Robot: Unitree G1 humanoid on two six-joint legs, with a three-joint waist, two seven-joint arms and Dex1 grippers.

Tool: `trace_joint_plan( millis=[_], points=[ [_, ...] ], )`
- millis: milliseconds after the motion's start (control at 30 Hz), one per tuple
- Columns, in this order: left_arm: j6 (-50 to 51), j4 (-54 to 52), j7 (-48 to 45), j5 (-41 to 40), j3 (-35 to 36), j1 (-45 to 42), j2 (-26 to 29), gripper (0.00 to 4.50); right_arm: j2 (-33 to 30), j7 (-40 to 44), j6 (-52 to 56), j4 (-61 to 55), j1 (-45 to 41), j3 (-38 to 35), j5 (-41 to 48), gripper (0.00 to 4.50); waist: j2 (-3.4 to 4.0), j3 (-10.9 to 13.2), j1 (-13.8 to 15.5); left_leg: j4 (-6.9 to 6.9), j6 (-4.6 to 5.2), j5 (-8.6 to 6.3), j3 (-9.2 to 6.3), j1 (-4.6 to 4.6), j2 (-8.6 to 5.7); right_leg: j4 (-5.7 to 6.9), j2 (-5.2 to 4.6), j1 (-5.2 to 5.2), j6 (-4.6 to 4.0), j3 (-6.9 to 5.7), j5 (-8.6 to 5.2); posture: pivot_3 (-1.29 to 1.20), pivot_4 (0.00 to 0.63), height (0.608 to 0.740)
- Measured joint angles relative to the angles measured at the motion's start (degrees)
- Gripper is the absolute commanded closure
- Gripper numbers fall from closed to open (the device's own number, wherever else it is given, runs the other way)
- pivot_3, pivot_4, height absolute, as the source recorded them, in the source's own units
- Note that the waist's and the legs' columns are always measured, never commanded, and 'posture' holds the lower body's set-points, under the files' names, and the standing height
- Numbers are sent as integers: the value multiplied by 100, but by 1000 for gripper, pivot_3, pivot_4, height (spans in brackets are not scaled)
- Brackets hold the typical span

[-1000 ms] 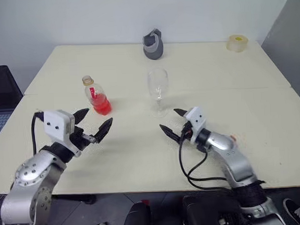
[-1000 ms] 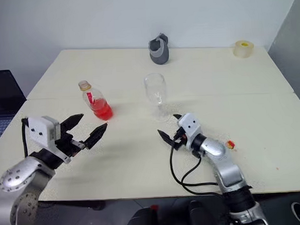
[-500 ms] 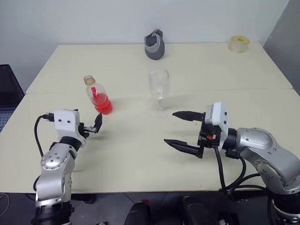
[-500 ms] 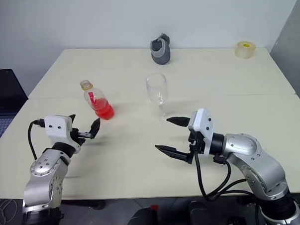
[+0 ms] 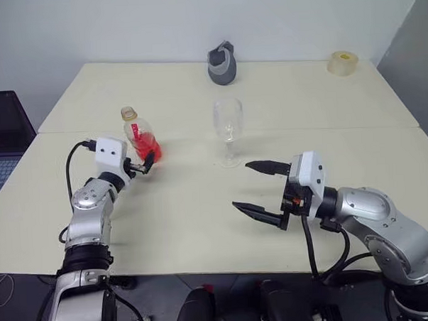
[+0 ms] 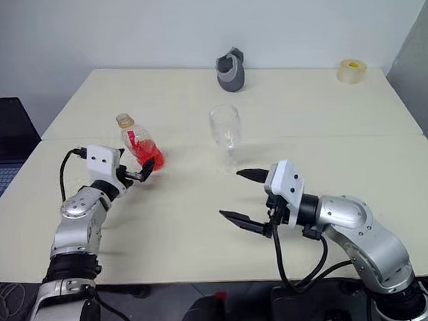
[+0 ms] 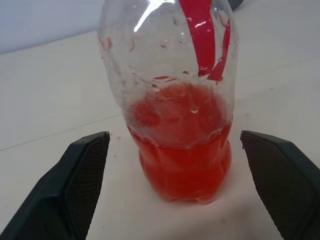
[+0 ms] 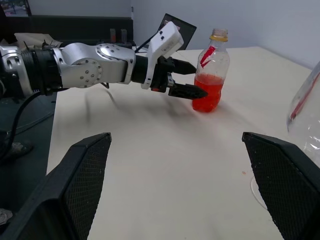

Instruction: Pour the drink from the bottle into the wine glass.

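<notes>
Bottle (image 5: 138, 137) upright, left hand (image 5: 144, 163) open astride

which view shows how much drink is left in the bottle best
The left wrist view: the bottle stands close up between the open left hand fingers, the red drink filling its lower part. Both eye views show it small, partly behind that hand. The right wrist view shows the whole bottle from farther off.

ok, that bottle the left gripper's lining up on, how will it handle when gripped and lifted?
The bottle looks thin clear plastic, so it may flex under squeeze. The drink fills only its lower part: probably light, bottom-heavy, prone to slosh. Droplets inside, rounded body: could slip between the left gripper fingers.
</notes>
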Motion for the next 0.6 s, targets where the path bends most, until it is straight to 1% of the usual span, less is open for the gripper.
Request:
trace_joint_plan(
  millis=[200, 433, 533, 600],
  points=[
    [-348, 801, -140, 55, -63, -468, -5, 0, -9, -75, -17, -33, -58, 15, -30, 27, 0, 0, 0, 2, 0, 0, -2, -1, 0, 2, 0, -1, 0, -2, 0, 0, 150, 740],
    [-636, 1770, -287, 3, -16, -1050, -181, 0, 5, -151, -43, -34, -196, 120, -43, 27, -1, 0, -1, 4, 0, 0, -1, -2, -3, 5, 0, -1, 0, -8, 0, 0, 150, 740],
    [-761, 2120, -394, -1, -3, -1263, -230, 632, 6, -159, -50, -32, -208, 129, -46, 0, -1, 0, -1, 4, 0, 0, -2, -2, -3, 6, 0, -1, 0, -10, 0, 0, 150, 740],
    [-845, 2285, -424, -19, 17, -1384, -258, 1225, 16, -168, -62, -32, -220, 134, -80, 0, -1, 0, -1, 4, 0, 0, -2, -2, -4, 6, 0, -1, 0, -10, 0, 0, 150, 740]
  ],
)
